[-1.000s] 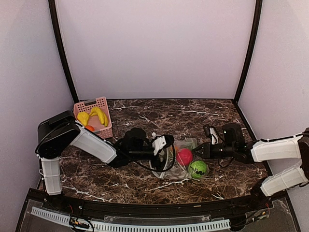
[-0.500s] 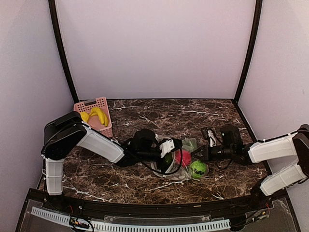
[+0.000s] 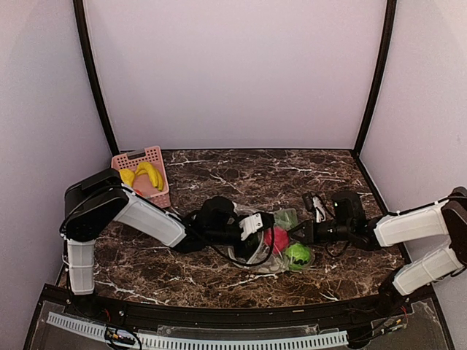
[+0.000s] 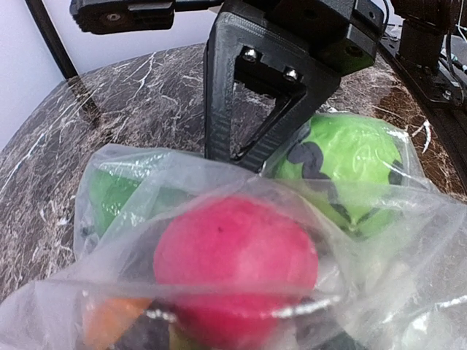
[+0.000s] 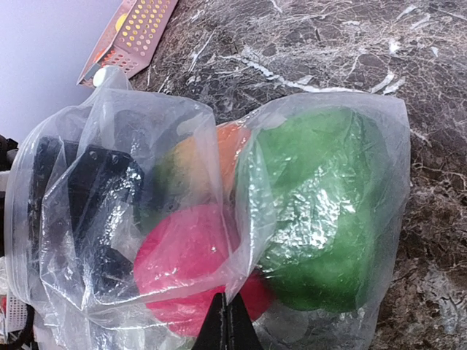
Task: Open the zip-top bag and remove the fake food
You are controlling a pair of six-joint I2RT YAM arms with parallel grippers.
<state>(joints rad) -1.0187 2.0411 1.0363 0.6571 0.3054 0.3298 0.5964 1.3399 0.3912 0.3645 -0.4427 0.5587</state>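
Note:
The zip-top bag (image 3: 281,219) lies at the table's middle, its mouth facing left. It holds a pink-red ball (image 3: 278,238), a bright green ball (image 3: 298,254), a smooth green piece (image 4: 109,195) and an orange piece (image 4: 108,321). My left gripper (image 3: 257,232) reaches into the bag's mouth, just short of the pink-red ball (image 4: 233,262). Through the plastic in the right wrist view its fingers (image 5: 98,186) look spread. My right gripper (image 5: 227,324) is shut, pinching a fold of the bag (image 5: 219,146) between the pink-red ball (image 5: 186,262) and the green ball (image 5: 321,211).
A pink perforated basket (image 3: 155,154) stands at the back left, holding a yellow banana (image 3: 150,173), another yellow piece and an orange ball; its corner also shows in the right wrist view (image 5: 139,33). Dark marble table, walls on three sides.
My left gripper has pushed rightward into the bag's mouth toward the pink-red ball. My right gripper has closed, now pinching the bag.

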